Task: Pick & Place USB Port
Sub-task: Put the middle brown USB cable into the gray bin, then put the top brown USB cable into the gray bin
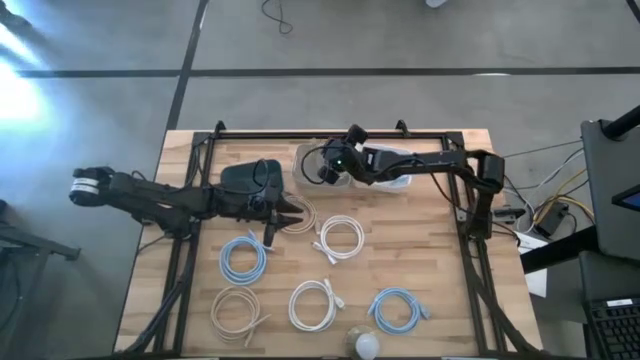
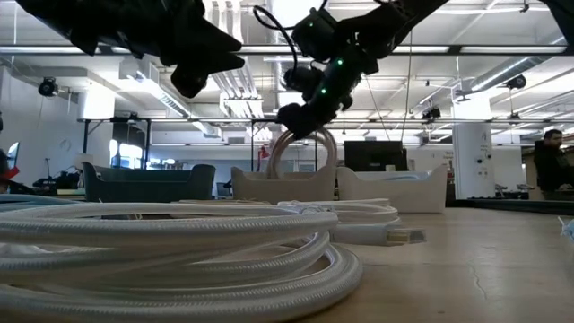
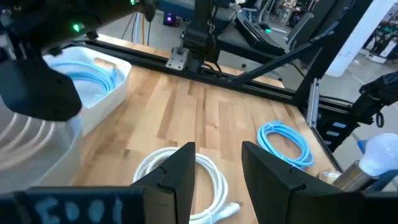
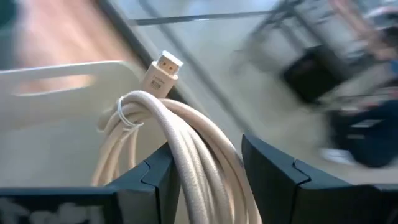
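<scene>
the right jaws (image 4: pixel 205 168) are clamped on a coiled beige cable (image 4: pixel 180 143), the bundle running up between the two dark fingers (image 4: pixel 277 180), with a thin tie around its strands and a flat metal-tipped plug (image 4: pixel 160 71) sticking out at the far end. in the low view this coil hangs as an upright loop under the right jaws, just above a cream bin (image 2: pixel 282 186); whether the loop touches the bin cannot be told. from above, the right jaws sit over that bin (image 1: pixel 312 160) at the far middle of the desk (image 1: pixel 440 250), and beside it stands a second bin holding a light blue cable (image 3: pixel 93 78). the left jaws (image 3: pixel 217 174) stand apart with nothing between them, hovering over the desk near a dark green open bin. ahead of them lies a white coiled cable (image 3: pixel 186 180) and farther off a blue coiled cable (image 3: pixel 285 142). more coils lie on the near half of the desk: a blue one (image 1: pixel 243 258), a beige one (image 1: pixel 236 308) and a white one (image 1: pixel 315 303). a person (image 2: pixel 549 166) stands in the room beyond.
</scene>
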Robot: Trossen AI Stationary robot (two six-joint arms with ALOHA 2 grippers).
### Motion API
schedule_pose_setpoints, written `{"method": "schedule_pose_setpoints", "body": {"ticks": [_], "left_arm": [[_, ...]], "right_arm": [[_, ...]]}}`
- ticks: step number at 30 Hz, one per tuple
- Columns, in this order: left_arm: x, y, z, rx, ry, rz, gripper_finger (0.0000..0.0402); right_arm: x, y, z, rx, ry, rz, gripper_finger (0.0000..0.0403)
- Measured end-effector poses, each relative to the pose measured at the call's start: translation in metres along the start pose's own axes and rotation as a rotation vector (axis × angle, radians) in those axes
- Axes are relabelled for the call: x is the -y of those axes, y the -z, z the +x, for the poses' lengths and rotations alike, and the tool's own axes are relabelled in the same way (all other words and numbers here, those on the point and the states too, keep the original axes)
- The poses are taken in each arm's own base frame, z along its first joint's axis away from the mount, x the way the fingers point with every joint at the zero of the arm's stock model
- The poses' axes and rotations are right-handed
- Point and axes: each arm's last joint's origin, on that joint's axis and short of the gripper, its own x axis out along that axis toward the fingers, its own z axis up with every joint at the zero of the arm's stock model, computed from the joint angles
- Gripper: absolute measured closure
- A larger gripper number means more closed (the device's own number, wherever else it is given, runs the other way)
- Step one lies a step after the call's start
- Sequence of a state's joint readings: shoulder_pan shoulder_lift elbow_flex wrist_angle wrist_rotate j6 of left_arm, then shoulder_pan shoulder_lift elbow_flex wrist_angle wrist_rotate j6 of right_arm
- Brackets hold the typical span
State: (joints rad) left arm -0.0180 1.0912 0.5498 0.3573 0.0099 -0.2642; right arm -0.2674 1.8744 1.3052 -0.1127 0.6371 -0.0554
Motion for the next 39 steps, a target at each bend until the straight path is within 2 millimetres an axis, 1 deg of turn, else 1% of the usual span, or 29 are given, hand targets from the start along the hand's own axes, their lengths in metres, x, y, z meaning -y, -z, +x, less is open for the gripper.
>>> {"method": "schedule_pose_setpoints", "body": {"ticks": [2, 4, 9, 12, 17, 20, 22, 27, 31, 33, 35, 37, 39], "left_arm": [[0.001, 0.000, 0.000, -0.001, 0.004, -0.004, 0.0266], [0.002, 0.000, 0.000, -0.001, 0.007, -0.007, 0.0266], [0.003, 0.001, 0.000, -0.004, 0.014, -0.021, 0.0266], [0.003, 0.001, 0.000, -0.004, 0.014, -0.021, 0.0266], [0.003, 0.002, 0.000, -0.016, 0.013, -0.021, 0.0266], [0.002, 0.007, 0.000, -0.063, -0.001, -0.022, 0.0266], [0.001, 0.011, 0.000, -0.104, -0.012, -0.025, 0.0266], [0.001, 0.025, 0.009, -0.189, -0.024, -0.045, 0.0266], [0.000, 0.044, 0.022, -0.282, -0.046, -0.038, 0.0266], [-0.001, 0.051, 0.028, -0.339, -0.068, -0.033, 0.0266], [-0.001, 0.055, 0.034, -0.393, -0.115, -0.013, 0.0266], [-0.002, 0.057, 0.039, -0.467, -0.170, 0.036, 0.0266], [-0.004, 0.059, 0.045, -0.541, -0.238, 0.096, 0.0266]], "right_arm": [[-0.008, 0.006, 0.008, -0.017, -0.044, -0.003, 0.0243], [-0.015, 0.013, 0.016, -0.034, -0.047, -0.048, 0.0242], [-0.021, 0.021, 0.026, -0.059, -0.051, -0.162, 0.0233], [-0.022, 0.022, 0.026, -0.066, -0.053, -0.182, 0.0226], [-0.012, 0.010, 0.013, -0.033, -0.051, -0.158, 0.0216], [-0.007, 0.005, 0.001, -0.031, -0.057, -0.166, 0.0216], [-0.003, 0.000, -0.012, -0.023, -0.062, -0.166, 0.0216], [0.010, -0.008, -0.047, -0.035, -0.087, -0.203, 0.0216], [0.022, -0.012, -0.081, -0.052, -0.120, -0.209, 0.0223], [0.030, -0.012, -0.099, -0.052, -0.193, -0.179, 0.0227], [0.037, -0.009, -0.112, -0.040, -0.314, -0.145, 0.0233], [0.042, -0.005, -0.123, -0.005, -0.456, -0.102, 0.0239], [0.045, 0.003, -0.131, 0.054, -0.563, -0.065, 0.0245]]}}
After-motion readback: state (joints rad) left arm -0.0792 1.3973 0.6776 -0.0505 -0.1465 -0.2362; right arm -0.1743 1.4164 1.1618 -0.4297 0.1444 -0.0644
